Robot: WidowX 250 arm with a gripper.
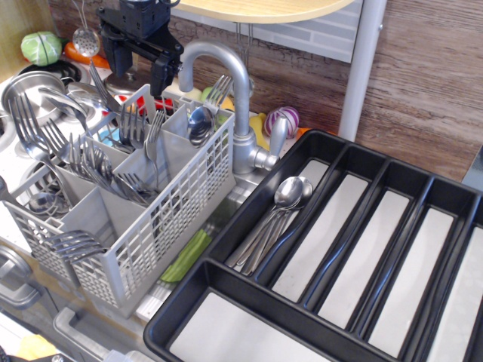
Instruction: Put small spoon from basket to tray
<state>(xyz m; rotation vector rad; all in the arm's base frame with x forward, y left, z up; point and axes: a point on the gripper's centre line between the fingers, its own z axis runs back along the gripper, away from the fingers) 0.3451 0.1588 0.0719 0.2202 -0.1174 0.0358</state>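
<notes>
The light grey basket point(177, 215) stands at the left, packed with forks point(83, 154). A steel spoon point(199, 123) stands bowl-up in its back right compartment beside a fork; I cannot tell whether it is the small spoon. A thin steel handle point(103, 89) leans out of the back compartments just under my gripper. My black gripper point(137, 69) hangs above the basket's back edge, its fingers apart with nothing between them. The black tray point(226, 302) lies at the right. Several slim spoons point(288, 194) lie in its leftmost long compartment.
A grey tap point(235, 90) arches right behind the basket, close to my gripper. Pots and a ladle point(84, 41) crowd the back left. A green object point(185, 256) lies between basket and tray. A wooden shelf point(264, 9) hangs above, and a grey post point(361, 68) stands behind the tray.
</notes>
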